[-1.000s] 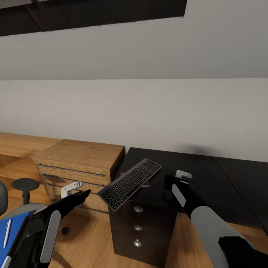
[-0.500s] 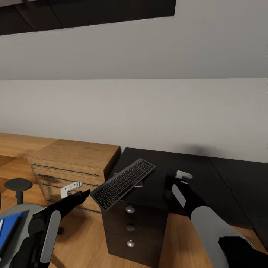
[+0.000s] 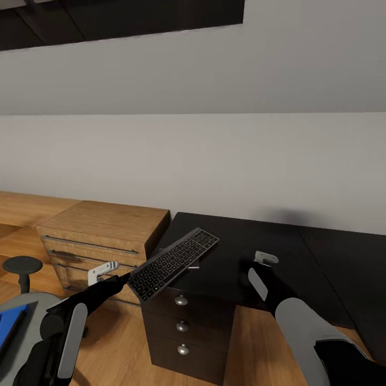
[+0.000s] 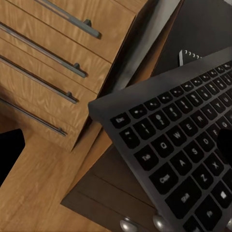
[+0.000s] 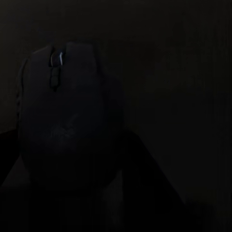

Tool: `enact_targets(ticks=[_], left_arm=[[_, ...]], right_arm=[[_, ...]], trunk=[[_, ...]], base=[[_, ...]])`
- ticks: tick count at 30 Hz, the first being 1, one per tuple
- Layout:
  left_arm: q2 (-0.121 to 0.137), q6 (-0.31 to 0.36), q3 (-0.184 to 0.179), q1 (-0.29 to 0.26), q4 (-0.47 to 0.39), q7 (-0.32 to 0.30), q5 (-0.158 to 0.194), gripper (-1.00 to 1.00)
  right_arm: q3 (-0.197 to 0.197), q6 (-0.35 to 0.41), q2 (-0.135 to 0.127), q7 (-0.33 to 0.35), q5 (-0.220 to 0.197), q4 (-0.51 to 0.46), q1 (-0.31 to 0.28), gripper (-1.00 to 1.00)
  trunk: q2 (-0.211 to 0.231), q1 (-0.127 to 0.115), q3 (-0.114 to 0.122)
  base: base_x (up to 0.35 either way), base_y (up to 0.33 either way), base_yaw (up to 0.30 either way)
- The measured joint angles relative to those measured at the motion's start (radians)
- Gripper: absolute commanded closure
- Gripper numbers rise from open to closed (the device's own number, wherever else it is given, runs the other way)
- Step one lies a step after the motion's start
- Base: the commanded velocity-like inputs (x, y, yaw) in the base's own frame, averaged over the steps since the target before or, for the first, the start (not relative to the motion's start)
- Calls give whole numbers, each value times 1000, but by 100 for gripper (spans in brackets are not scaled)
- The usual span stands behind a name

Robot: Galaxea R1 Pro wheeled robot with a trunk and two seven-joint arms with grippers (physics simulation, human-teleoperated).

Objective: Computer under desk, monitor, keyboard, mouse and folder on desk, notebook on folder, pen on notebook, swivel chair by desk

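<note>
The keyboard (image 3: 172,264) lies askew on the left end of the black desk (image 3: 257,236), with its near corner hanging past the edge. In the left wrist view the keyboard (image 4: 179,145) is close up, and behind it the notebook (image 4: 192,56) lies on the desk. My left gripper (image 3: 127,277) is open and its tip is at that overhanging corner. My right gripper (image 3: 245,266) hovers low over the desk. The black mouse (image 5: 60,121) shows very close and dark between its fingers. The blue folder (image 3: 9,327) lies on the swivel chair (image 3: 33,306) at lower left.
A light wood drawer unit (image 3: 102,230) stands just left of the desk with a narrow gap between them. Black desk drawers with round knobs (image 3: 181,325) are below the keyboard. A white wall and sloped ceiling rise behind. Wood floor lies in front.
The whole view has shifted, so desk, drawer unit and chair sit further left. The gap between my left gripper tip and the keyboard's corner has closed. My right gripper has dropped slightly.
</note>
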Motion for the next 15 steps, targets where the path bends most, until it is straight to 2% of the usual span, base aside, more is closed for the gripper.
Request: enact_targets(ticks=[15], left_arm=[[0,1,0,0,0,0,0,-100]], right_arm=[[0,3,-1,-6,-5,-1,-1,100]], trunk=[[0,0,0]], base=[[-2,-2,0]])
